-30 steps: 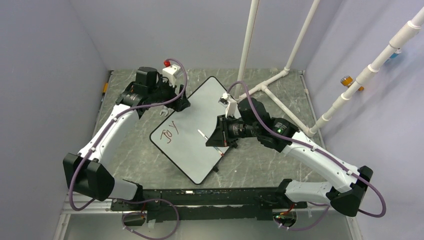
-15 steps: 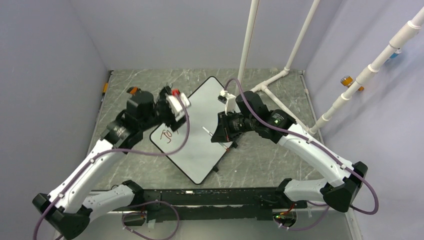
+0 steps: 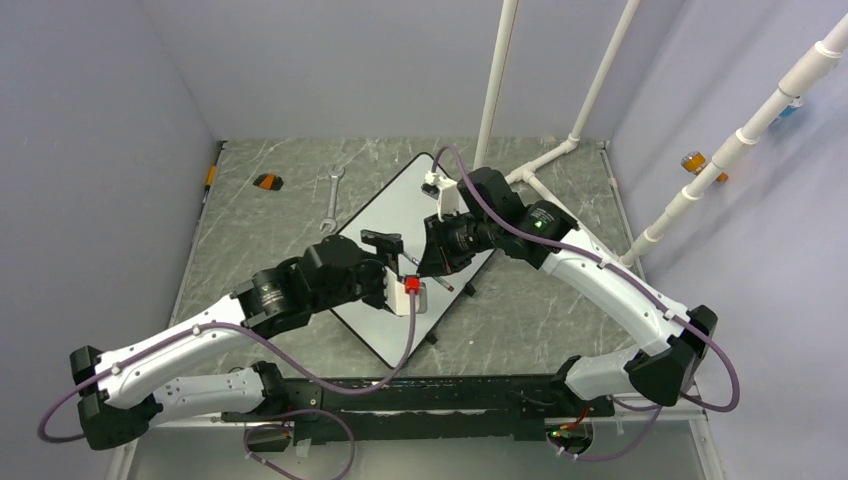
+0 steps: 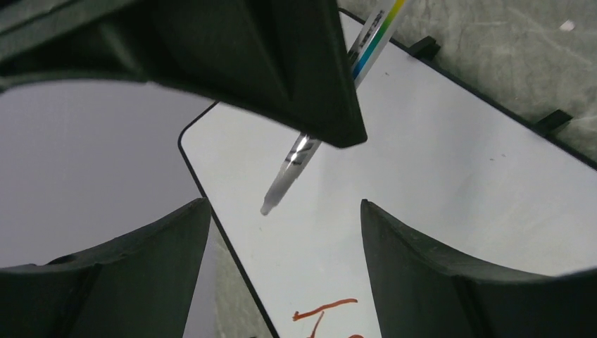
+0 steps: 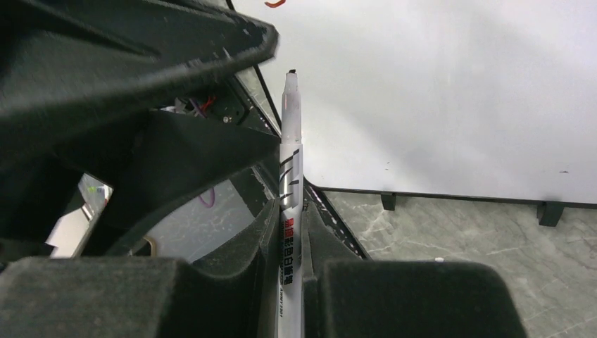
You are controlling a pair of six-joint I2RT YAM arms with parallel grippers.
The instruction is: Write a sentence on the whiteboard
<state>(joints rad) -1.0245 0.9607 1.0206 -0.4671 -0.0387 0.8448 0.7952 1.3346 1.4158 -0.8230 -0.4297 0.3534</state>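
The whiteboard (image 3: pixel 400 200) lies tilted like a diamond mid-table. My right gripper (image 3: pixel 428 266) is shut on a white marker (image 5: pixel 290 211), uncapped, whose tip (image 5: pixel 290 72) points over the board's blank part. I cannot tell whether the tip touches the surface. My left gripper (image 3: pixel 392 262) hovers open over the board's near half, close beside the marker (image 4: pixel 296 158), with nothing between its fingers (image 4: pixel 436 267). Of the sentence, only a few red strokes (image 4: pixel 327 310) show at the bottom of the left wrist view. In the top view my left arm hides the writing.
A metal wrench (image 3: pixel 328 195) and a small orange-and-black object (image 3: pixel 266 181) lie on the marbled table beyond the board's left side. White pipes (image 3: pixel 555 160) run along the table and rise at the back right. The two grippers stand very close together.
My left arm has swung from the board's far left edge down over its near half, covering the writing and uncovering the wrench. The right gripper with the marker shifted slightly farther back.
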